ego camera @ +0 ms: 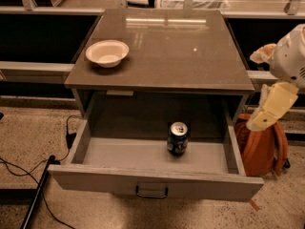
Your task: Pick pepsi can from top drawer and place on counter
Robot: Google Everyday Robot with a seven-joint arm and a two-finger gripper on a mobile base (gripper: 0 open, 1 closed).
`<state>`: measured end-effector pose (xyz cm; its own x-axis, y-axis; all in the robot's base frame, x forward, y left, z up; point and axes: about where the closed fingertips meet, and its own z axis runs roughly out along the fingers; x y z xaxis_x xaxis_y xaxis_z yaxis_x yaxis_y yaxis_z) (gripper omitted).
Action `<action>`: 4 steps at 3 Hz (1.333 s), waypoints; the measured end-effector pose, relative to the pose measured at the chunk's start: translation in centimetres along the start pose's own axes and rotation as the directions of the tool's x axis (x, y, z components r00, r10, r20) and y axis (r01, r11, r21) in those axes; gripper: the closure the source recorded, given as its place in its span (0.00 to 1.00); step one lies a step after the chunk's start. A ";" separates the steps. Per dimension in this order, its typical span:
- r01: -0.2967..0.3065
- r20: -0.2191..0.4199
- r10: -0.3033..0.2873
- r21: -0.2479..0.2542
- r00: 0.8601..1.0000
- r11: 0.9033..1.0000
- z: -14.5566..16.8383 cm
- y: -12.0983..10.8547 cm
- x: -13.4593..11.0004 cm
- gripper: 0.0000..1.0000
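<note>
The pepsi can stands upright inside the open top drawer, right of the middle and nearer the front. It is dark blue with a silver top. The drawer is pulled fully out, with a dark handle on its front. The counter is the glossy brown-grey top above it. My gripper hangs at the right edge of the camera view, beside the cabinet's right side, above and to the right of the can and well apart from it.
A white bowl sits on the counter's left side. An orange bag leans by the cabinet's right side, under my arm. Black cables and a dark pole lie on the speckled floor at the left.
</note>
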<state>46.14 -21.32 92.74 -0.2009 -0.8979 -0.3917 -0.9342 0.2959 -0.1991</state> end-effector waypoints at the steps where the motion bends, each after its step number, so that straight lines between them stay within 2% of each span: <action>1: -0.038 0.147 0.041 -0.025 0.988 0.999 4.9 -0.4 0.2 0.00; 2: -0.047 0.244 0.063 -0.071 0.968 0.996 9.8 0.2 -0.3 0.00; 3: -0.034 0.297 0.059 -0.090 0.953 0.995 13.5 1.2 -1.0 0.00; 4: -0.036 0.317 0.069 -0.107 0.946 0.994 16.7 1.9 -1.5 0.00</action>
<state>49.61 -13.99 77.99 -0.1608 -0.7260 -0.6686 -0.9526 0.2915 -0.0874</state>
